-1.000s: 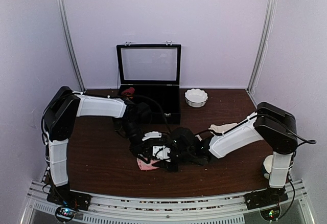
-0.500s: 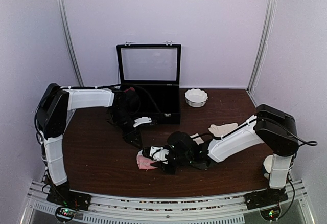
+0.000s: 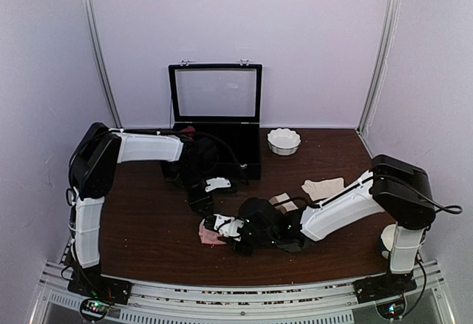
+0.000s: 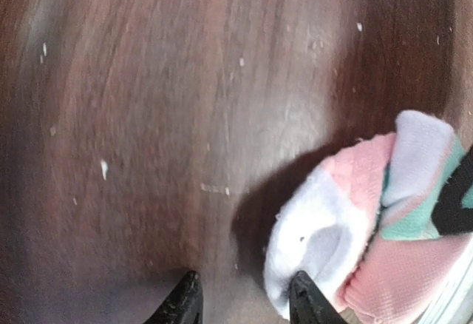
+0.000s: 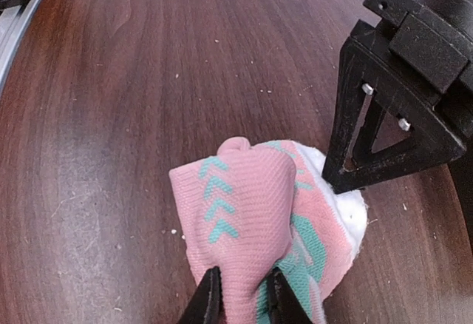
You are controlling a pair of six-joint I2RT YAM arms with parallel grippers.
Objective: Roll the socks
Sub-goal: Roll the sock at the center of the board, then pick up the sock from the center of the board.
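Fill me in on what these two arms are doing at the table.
They are rolling socks. The right gripper pinches a fold of the partly bunched pink sock, which sits on the table in front of the arms. The left gripper stands open beside it, one finger at the sock's white patch, holding nothing. The cream sock lies apart to the right, untouched.
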